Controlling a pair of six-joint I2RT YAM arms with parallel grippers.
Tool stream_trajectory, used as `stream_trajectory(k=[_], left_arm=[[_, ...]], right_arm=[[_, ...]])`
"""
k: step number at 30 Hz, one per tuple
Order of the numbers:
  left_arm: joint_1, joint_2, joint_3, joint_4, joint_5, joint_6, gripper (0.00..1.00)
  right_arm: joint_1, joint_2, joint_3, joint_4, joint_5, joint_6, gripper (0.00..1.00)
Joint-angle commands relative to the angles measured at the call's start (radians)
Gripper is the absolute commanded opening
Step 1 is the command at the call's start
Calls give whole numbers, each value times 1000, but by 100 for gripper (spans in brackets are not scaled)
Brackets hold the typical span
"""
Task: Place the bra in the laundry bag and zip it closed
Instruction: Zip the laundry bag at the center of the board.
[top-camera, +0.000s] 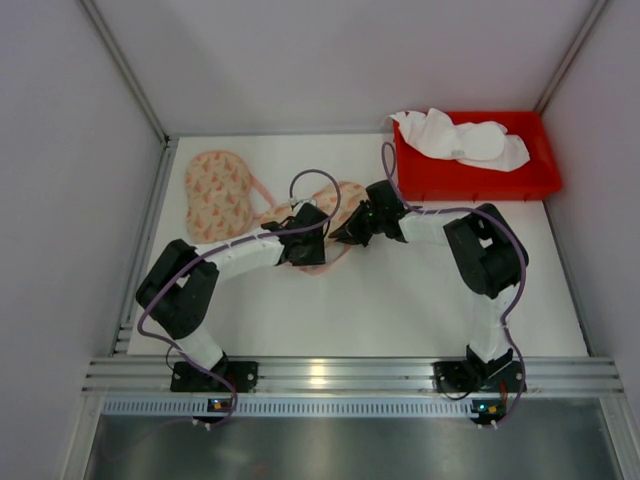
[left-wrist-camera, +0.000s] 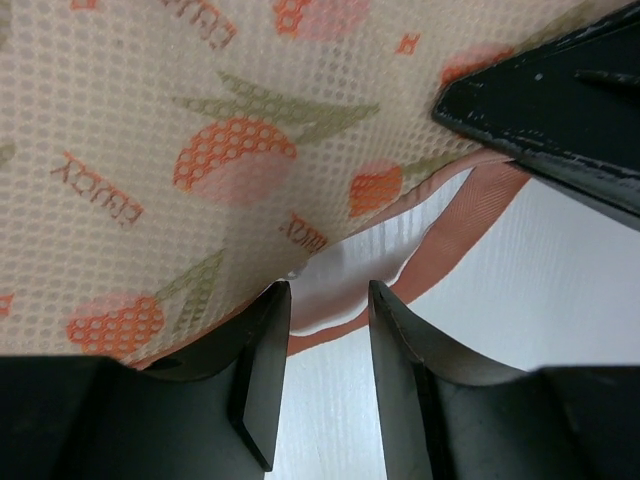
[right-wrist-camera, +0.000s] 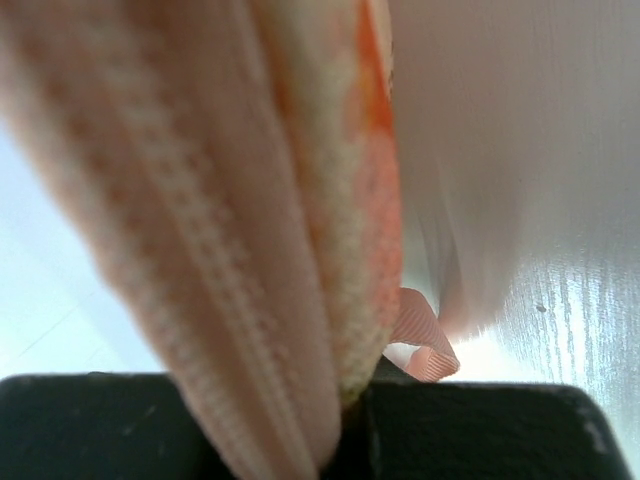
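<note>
The laundry bag (top-camera: 215, 195) is peach mesh with an orange fruit print and lies on the white table; its right lobe sits under both grippers. The white bra (top-camera: 460, 140) lies in the red bin (top-camera: 540, 185) at the back right, away from both grippers. My left gripper (top-camera: 308, 238) is open at the bag's coral-trimmed edge (left-wrist-camera: 470, 225), with the print mesh (left-wrist-camera: 200, 150) just beyond its fingertips (left-wrist-camera: 265, 350) and nothing between them. My right gripper (top-camera: 350, 232) is shut on the bag's seamed edge (right-wrist-camera: 250, 200), lifting it; it also shows in the left wrist view (left-wrist-camera: 560, 100).
A coral ribbon loop (right-wrist-camera: 425, 340) hangs beside the held edge. Grey walls enclose the table on the left, back and right. A metal rail (top-camera: 330, 375) runs along the near edge by the arm bases.
</note>
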Motion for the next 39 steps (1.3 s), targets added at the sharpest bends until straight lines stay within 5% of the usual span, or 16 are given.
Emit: stream_trajectory(k=[1, 16, 27, 34, 39], left_arm=[[8, -60, 17, -55, 13, -18, 44], [79, 91, 100, -31, -36, -39, 42], [117, 106, 71, -6, -34, -33, 27], [120, 49, 50, 11, -4, 6, 5], [120, 6, 25, 23, 23, 30, 0]], right_arm=[[10, 7, 2, 48, 2, -7, 0], [13, -31, -61, 129, -65, 48, 0], [17, -62, -102, 171, -102, 72, 0], [13, -66, -98, 180, -108, 59, 0], [12, -68, -96, 178, -104, 43, 0]])
